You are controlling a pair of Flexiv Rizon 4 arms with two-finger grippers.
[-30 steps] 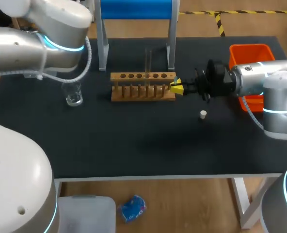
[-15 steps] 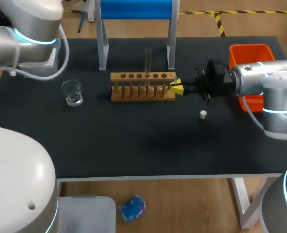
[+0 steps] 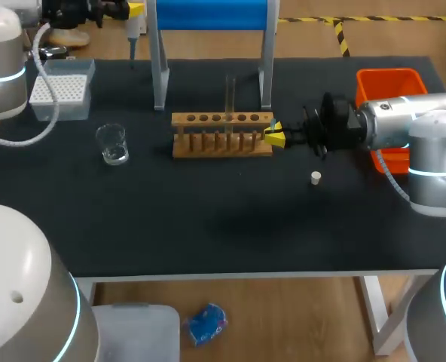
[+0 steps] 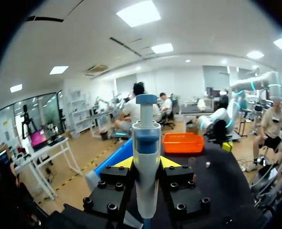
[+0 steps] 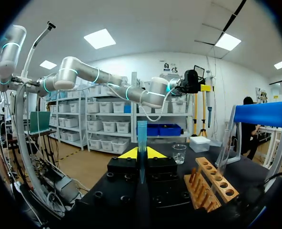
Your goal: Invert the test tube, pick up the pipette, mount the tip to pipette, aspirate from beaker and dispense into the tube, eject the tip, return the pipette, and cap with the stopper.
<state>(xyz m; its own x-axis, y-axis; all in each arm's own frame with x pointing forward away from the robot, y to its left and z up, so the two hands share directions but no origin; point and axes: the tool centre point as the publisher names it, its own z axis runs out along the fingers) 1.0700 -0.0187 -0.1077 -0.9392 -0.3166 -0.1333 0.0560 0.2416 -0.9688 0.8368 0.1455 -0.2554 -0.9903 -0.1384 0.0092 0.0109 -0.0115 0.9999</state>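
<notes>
The left pincer (image 4: 146, 163), clamped on the pipette (image 4: 146, 143), has swung back to the far left corner of the desk (image 3: 208, 226), uncovering the tip box (image 3: 59, 94) behind the beaker (image 3: 113, 143). The right pincer (image 3: 275, 133) stays at the end of the rack (image 3: 221, 143), closed round a thin bluish tube (image 5: 142, 136); the test tube (image 3: 230, 94) stands racked.
</notes>
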